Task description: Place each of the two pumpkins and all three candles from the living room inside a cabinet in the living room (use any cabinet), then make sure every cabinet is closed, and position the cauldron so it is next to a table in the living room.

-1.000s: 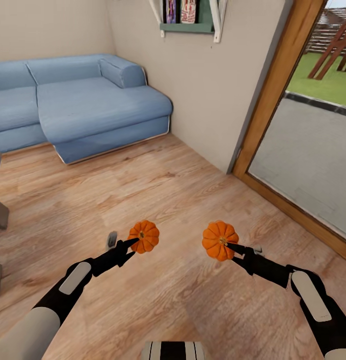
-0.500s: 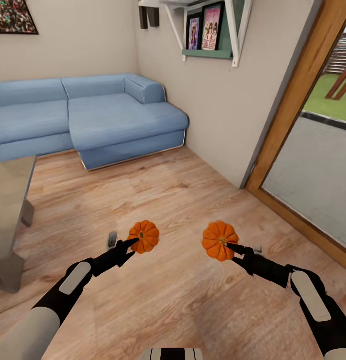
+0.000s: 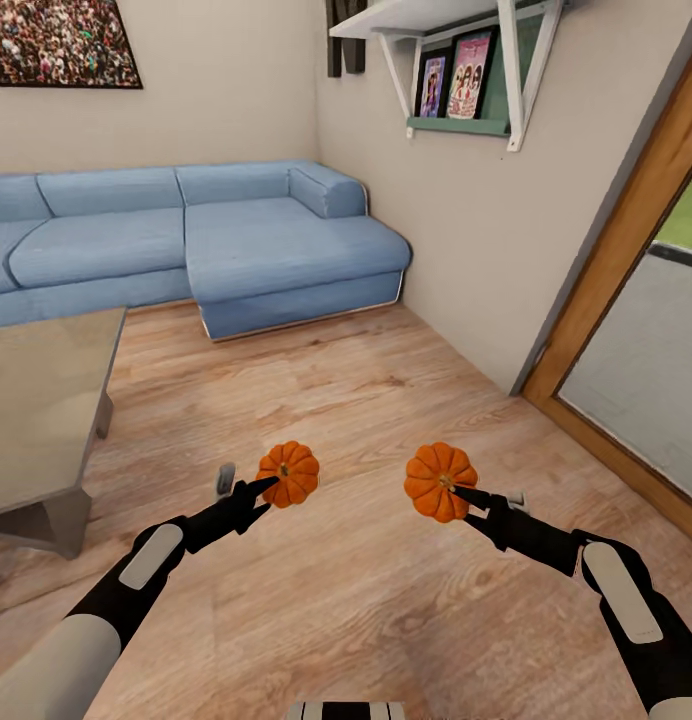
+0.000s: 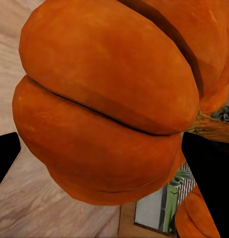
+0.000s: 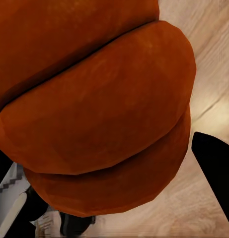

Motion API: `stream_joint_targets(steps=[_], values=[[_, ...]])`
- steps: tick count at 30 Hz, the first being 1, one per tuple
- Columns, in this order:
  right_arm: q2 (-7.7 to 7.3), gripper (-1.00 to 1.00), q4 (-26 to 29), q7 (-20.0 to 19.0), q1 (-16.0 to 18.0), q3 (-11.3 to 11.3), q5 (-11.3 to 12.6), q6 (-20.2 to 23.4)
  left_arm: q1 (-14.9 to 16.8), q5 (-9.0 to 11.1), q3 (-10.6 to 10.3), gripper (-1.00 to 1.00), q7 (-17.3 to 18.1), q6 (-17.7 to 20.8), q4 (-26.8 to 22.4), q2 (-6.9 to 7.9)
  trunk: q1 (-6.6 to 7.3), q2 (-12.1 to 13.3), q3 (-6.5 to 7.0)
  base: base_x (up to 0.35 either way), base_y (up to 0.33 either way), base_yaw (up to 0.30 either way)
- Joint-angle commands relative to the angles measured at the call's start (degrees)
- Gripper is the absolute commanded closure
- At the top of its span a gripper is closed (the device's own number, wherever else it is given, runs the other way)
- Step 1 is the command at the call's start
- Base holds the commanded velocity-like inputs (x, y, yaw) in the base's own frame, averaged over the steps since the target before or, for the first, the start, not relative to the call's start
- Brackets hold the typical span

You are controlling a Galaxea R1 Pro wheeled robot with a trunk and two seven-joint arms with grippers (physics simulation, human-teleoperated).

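Here we carry two firm, light, ribbed pumpkins at lower centre, the left gripper (image 3: 266, 490) clamping the left pumpkin (image 3: 288, 473) and the right gripper (image 3: 464, 497) the right pumpkin (image 3: 439, 481), fingers pinching near the stems.

Ahead of you the wooden floor (image 3: 366, 400) lies open between both arms and the far wall, so either pincer has free passage forward. The left pincer (image 3: 269, 490) is closed around one pumpkin (image 3: 289, 473) and the right pincer (image 3: 454, 491) around the other pumpkin (image 3: 439, 482), with a bare gap between them. To your left the tabletop (image 3: 41, 400) of the low glass table juts in near your left arm, its grey leg (image 3: 56, 520) standing on the floor. The blue sofa (image 3: 236, 245) blocks the far left corner. On your right the wall (image 3: 486, 250) and the wooden door frame (image 3: 616, 260) close that side off. A shelf (image 3: 456, 60) hangs high on the wall.
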State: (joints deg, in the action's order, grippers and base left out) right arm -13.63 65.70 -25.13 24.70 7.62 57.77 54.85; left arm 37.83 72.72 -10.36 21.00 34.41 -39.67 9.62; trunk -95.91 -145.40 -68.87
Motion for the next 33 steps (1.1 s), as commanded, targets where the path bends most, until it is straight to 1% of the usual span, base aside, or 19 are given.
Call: stream_joint_targets(steps=[1,8,17,28,33], values=[[0.01,1.00,0.0,-0.2,0.0,0.1,-0.1,0.3,0.1,0.5,-0.2,1.00,0.1,0.1,0.0,0.05,0.03,0.0,0.02,-0.222,0.000,0.210],[0.01,1.00,0.0,-0.1,0.0,0.1,-0.1,0.3,0.1,0.5,-0.4,1.00,0.2,0.1,0.0,0.04,0.03,0.0,0.45,-0.298,0.000,0.200],[0.00,1.00,0.0,-0.1,0.0,0.0,-0.2,0.3,0.1,0.5,-0.4,1.00,0.3,0.1,0.0,0.04,0.03,0.0,0.63,-0.317,0.000,0.096],[0.07,1.00,0.0,-0.1,0.0,0.0,-0.2,0.3,0.1,0.5,-0.4,1.00,0.4,0.1,-0.1,0.04,0.03,0.0,0.98,-0.039,0.000,0.261],[0.04,1.00,0.0,-0.1,0.0,0.0,-0.2,0.3,0.1,0.5,-0.4,1.00,0.2,0.1,0.0,0.04,0.16,0.0,2.25,-0.002,0.000,0.275]])
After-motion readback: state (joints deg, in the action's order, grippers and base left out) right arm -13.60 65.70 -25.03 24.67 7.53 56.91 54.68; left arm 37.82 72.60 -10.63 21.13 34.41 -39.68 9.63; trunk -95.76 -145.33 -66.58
